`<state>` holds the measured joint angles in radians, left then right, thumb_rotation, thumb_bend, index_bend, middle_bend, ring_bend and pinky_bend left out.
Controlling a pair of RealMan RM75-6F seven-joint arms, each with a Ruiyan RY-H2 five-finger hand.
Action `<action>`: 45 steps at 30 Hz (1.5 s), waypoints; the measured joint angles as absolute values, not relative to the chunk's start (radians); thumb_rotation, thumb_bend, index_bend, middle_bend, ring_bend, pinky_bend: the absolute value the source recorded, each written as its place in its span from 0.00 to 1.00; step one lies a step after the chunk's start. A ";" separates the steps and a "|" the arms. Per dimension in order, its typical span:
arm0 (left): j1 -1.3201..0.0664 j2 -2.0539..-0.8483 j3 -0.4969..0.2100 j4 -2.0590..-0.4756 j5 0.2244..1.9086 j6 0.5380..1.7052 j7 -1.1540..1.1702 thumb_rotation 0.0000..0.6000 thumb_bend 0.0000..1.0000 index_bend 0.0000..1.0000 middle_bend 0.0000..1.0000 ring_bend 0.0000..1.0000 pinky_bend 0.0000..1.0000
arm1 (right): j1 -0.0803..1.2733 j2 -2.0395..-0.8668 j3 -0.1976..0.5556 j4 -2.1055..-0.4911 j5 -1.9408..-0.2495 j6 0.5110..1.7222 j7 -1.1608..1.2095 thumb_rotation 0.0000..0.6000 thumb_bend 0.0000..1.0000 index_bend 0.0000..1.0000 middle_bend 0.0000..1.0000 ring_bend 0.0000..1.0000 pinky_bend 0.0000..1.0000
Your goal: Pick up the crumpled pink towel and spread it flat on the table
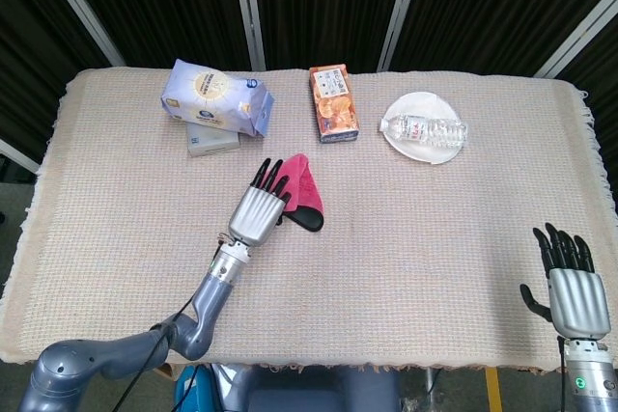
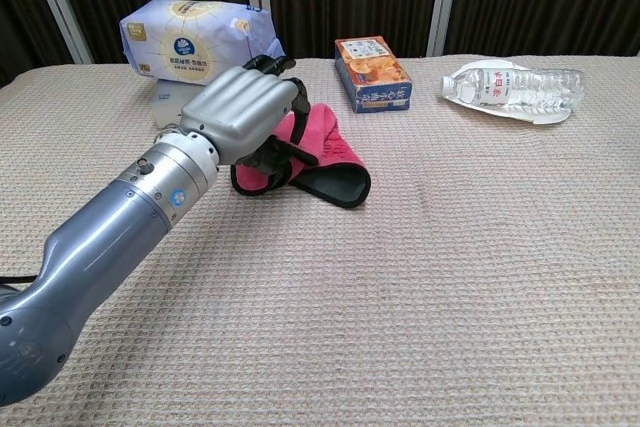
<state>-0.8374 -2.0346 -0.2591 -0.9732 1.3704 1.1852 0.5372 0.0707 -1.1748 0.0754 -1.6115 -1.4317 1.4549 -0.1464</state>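
At the far side of the cloth-covered table (image 1: 116,267) we see a blue tissue pack (image 1: 217,96) resting on a small grey box (image 1: 211,142), an orange snack box (image 1: 333,103) lying flat, and a water bottle (image 1: 425,127) lying across a white plate (image 1: 415,147)
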 measured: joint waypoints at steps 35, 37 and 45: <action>-1.209 -1.977 -0.655 -1.356 1.012 1.086 0.917 1.00 0.51 0.59 0.24 0.00 0.02 | 0.140 -1.181 0.116 -1.663 -1.347 1.346 -0.142 1.00 0.31 0.00 0.00 0.00 0.00; -1.254 -1.979 -0.686 -1.353 0.996 1.087 0.927 1.00 0.51 0.59 0.25 0.00 0.02 | 0.142 -1.178 0.119 -1.668 -1.342 1.345 -0.142 1.00 0.31 0.00 0.00 0.00 0.00; -1.365 -1.954 -0.766 -1.352 0.946 1.107 0.936 1.00 0.51 0.59 0.25 0.00 0.02 | 0.149 -1.165 0.127 -1.691 -1.334 1.344 -0.143 1.00 0.31 0.00 0.00 0.00 0.00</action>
